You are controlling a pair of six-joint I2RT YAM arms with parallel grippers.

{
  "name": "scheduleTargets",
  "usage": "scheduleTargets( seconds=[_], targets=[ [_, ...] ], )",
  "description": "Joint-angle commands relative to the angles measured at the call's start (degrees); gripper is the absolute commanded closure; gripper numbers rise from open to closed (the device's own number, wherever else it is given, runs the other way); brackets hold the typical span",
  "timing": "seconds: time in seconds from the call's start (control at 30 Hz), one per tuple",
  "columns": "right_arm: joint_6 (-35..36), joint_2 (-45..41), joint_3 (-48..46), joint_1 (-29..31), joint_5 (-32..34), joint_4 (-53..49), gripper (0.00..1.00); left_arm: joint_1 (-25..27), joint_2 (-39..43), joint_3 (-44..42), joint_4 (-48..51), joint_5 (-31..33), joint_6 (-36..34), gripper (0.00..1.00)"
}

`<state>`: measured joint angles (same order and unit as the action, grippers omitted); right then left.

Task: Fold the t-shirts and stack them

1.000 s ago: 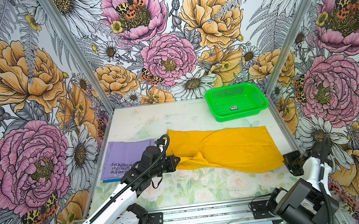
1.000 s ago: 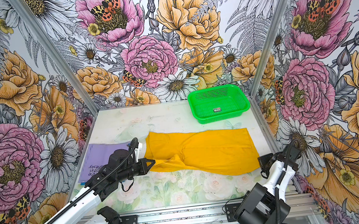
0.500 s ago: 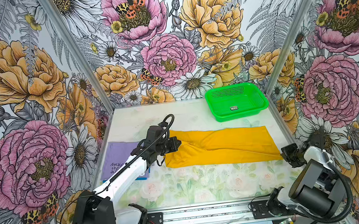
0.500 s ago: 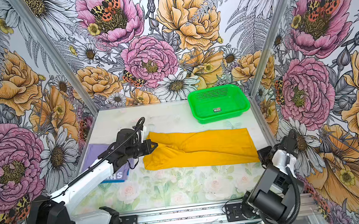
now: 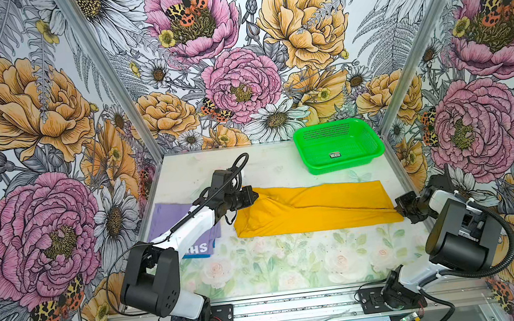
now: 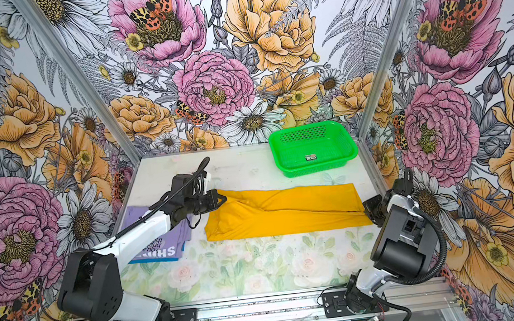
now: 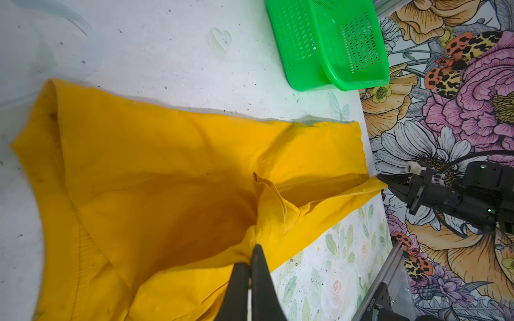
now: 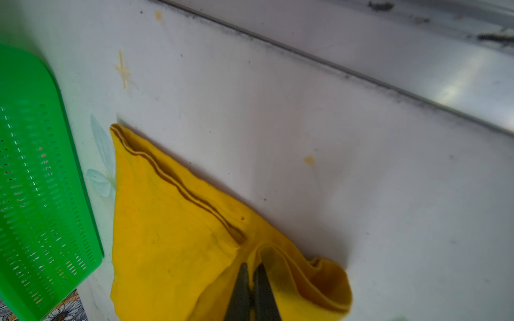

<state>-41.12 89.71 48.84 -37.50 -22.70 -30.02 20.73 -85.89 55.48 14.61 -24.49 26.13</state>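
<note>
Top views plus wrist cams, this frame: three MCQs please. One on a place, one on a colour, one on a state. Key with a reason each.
1. Where on the table does the green plastic mesh basket stand?
A. far right corner
B. near left corner
C. on top of a shirt

2. What colour is the folded cloth tee with printed text at the table's left side?
A. red
B. lavender
C. white

3. How do the left tool and right tool stand to the mustard-yellow cloth t-shirt?
A. both open above it
B. only the left grips it
C. both shut on it, one at each end

Key:
1 A: both top views show it by the back wall on the right.
2 B: its cloth is pale purple in both top views.
3 C: each wrist view shows a closed tool pinching yellow cloth.
</note>
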Motion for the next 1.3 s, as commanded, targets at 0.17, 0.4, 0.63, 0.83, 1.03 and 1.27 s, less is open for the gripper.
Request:
scheduleTargets(
  seconds=[0.17,0.4,0.63,0.83,1.03,1.27],
  targets=[
    [-0.57,1.87,2.74,0.25,1.89,2.24,1.0,-1.25,-4.99,5.32,-2.26,-2.41,-1.96,1.0],
    [-0.74,3.09,4.0,0.87,1.96,2.19,0.95,-2.42,-7.94,6.6,-3.36,-3.54,-1.86,1.0],
    [0.1,3.47,5.83,2.29,1.28,2.23,0.5,-3.69,-9.56,7.86,-3.65,-4.37,-1.65,1.0],
    [3.16,-1.45,6.53,2.68,1.03,1.89,0.0,-5.52,-11.38,11.63,-4.19,-6.17,-0.93,0.53],
    [9.19,-3.44,9.69,5.6,-0.07,-1.97,0.01,-5.61,-8.57,11.15,-3.3,-4.66,0.42,0.28],
    [16.48,1.29,15.83,18.69,5.88,-9.42,0.0,-2.57,-1.54,3.02,-2.88,-3.24,2.06,0.07]
  ],
)
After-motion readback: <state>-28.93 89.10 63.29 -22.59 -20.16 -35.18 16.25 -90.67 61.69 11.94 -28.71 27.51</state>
